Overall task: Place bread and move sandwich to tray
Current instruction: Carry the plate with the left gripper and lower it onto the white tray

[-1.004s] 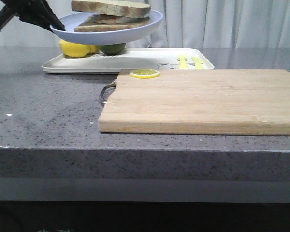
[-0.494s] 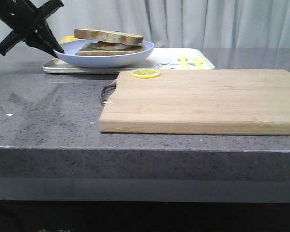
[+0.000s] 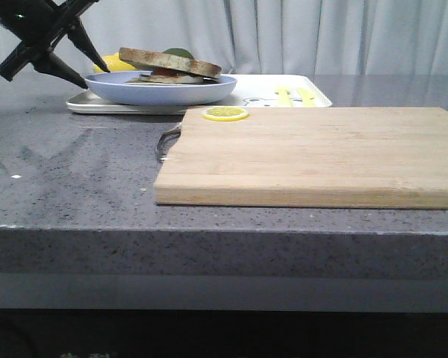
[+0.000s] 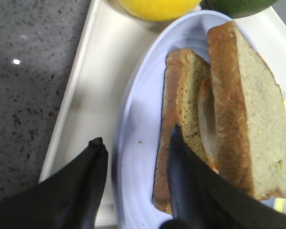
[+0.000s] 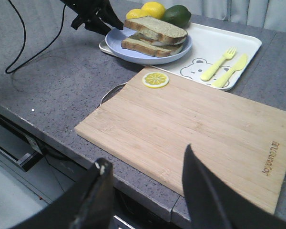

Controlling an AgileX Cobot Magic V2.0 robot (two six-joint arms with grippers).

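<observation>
The sandwich [image 3: 172, 68], two brown-crusted slices with fried egg white between them, lies on a pale blue plate [image 3: 164, 91]. The plate rests on the left part of the white tray [image 3: 299, 93]. The plain bread slice [image 4: 248, 119] is the top layer, over the egg [image 4: 206, 119]. My left gripper [image 3: 95, 77] is open, its fingers either side of the plate's left rim [image 4: 137, 134] with gaps showing. My right gripper [image 5: 145, 156] is open and empty, above the cutting board's near edge. It does not show in the front view.
A wooden cutting board [image 3: 313, 153] lies in front of the tray with a lemon slice [image 3: 225, 113] on its far left corner. Two lemons [image 5: 152, 8] and an avocado [image 5: 177, 14] sit on the tray behind the plate, and a yellow fork and knife [image 5: 219, 64] on its right. A black cable [image 5: 19, 47] crosses the counter.
The left gripper lowered the plate with the sandwich from the air onto the tray, then opened and let go of its rim.
</observation>
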